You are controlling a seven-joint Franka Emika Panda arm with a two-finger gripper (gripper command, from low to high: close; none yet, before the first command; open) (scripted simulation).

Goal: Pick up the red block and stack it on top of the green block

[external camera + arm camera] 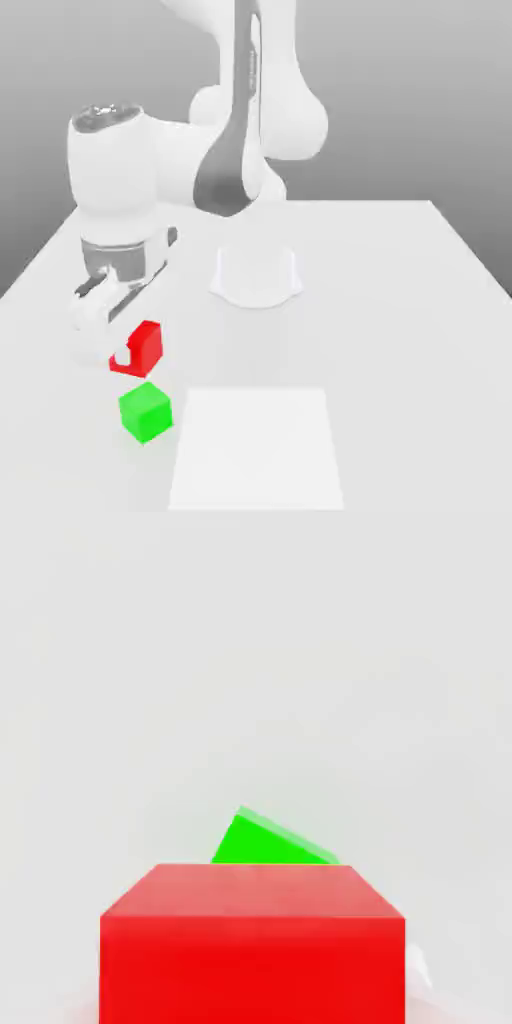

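Observation:
My gripper (133,350) is shut on the red block (148,342), a small glossy cube. One white fingertip (122,352) covers part of its near face. The green block (146,411), a cube of the same size, rests on the white table just in front of and below the red one, apart from it. In the hand view the red block (250,952) sits close between the jaws. A corner of the green block (265,842) shows past the red block's top edge, and the rest of it is hidden.
A flat white square patch (255,445) lies on the table (400,300) to the exterior view's right of the green block. A low white round piece (255,275) stands mid-table behind it. The arm's body (120,180) rises over the table's left side.

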